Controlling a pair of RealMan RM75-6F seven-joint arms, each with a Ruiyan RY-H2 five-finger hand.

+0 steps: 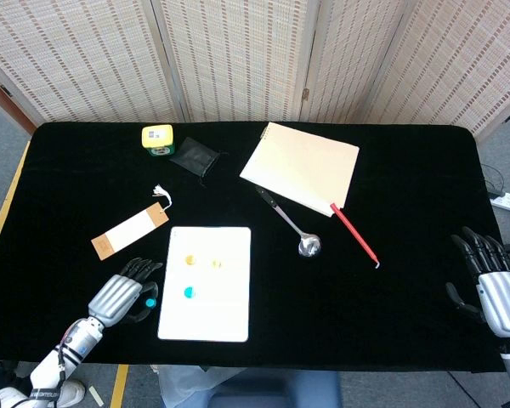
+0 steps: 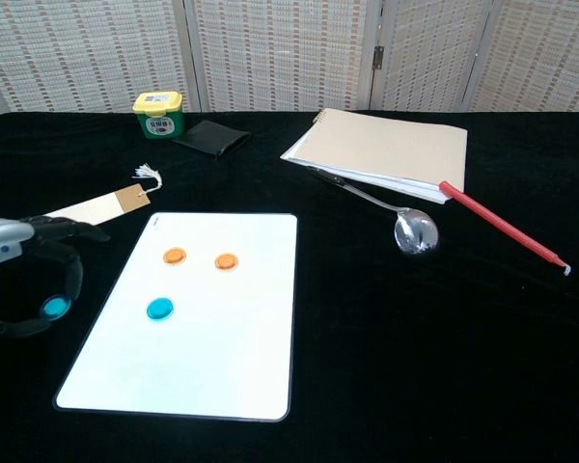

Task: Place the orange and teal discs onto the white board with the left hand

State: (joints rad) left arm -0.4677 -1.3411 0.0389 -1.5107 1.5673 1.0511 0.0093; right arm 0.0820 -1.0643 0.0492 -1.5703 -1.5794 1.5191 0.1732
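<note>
The white board (image 1: 217, 297) (image 2: 212, 357) lies flat at the front of the black table. Two orange discs (image 2: 175, 256) (image 2: 227, 260) and one teal disc (image 2: 159, 309) (image 1: 189, 292) rest on its upper half. My left hand (image 1: 119, 299) (image 2: 19, 280) hovers just left of the board, pinching a second teal disc (image 1: 150, 303) (image 2: 53, 309) between thumb and a finger. Far off at the table's right front edge, my right hand (image 1: 493, 285) holds nothing and its fingers are spread; only the head view shows it.
A paper tag with a string (image 1: 129, 231) (image 2: 77, 214) lies behind my left hand. Further back are a yellow-green box (image 1: 157, 139), a black pouch (image 1: 191, 156) and a notepad (image 1: 302, 166). A spoon (image 1: 293, 225) and a red candle (image 1: 354, 235) lie right of the board.
</note>
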